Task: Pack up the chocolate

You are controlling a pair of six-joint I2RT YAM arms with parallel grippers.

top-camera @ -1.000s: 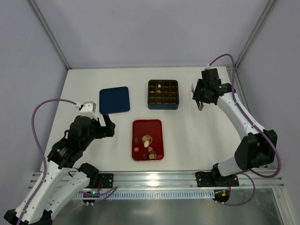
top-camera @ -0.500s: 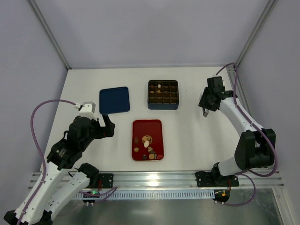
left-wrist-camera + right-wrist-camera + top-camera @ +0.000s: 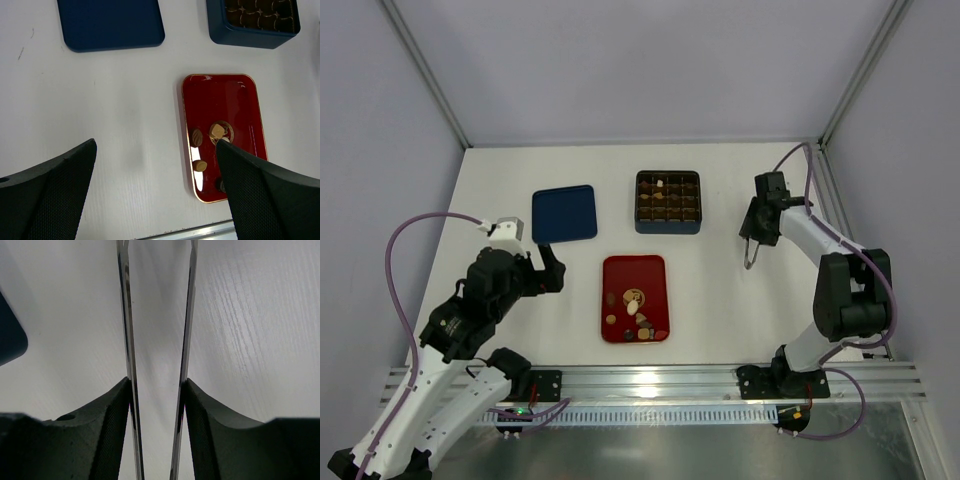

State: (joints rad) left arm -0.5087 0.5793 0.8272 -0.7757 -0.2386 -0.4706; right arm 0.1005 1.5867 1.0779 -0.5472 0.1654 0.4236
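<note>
Top view: the right gripper (image 3: pixel 754 238) has swung away from the blue box's (image 3: pixel 668 229) right side, toward the near edge. It now hangs over bare table (image 3: pixel 720 290), right of the red tray (image 3: pixel 632 270). It is clamped on slim tweezers (image 3: pixel 749 258), tips pointing near. The left arm has not moved; the left gripper (image 3: pixel 552 266) sits near the lid (image 3: pixel 564 212). Most chocolate (image 3: pixel 638 308) lies in the near half of the tray, and a few pieces already sit in the box's far compartments. Judgement: the right arm is heading back for another piece; packing is at an early stage.

Left wrist view: left gripper (image 3: pixel 155 150) spread wide, empty. This view separates the tray pieces: tan chocolate (image 3: pixel 217 131) and two others beside it, clearer than from above.

Right wrist view: here too the tweezers (image 3: pixel 126 315) show as two blades parted with nothing between them, the right gripper (image 3: pixel 156 390) pressing their outer faces. No chocolate in frame, only table and a dark blue corner at the left edge.
</note>
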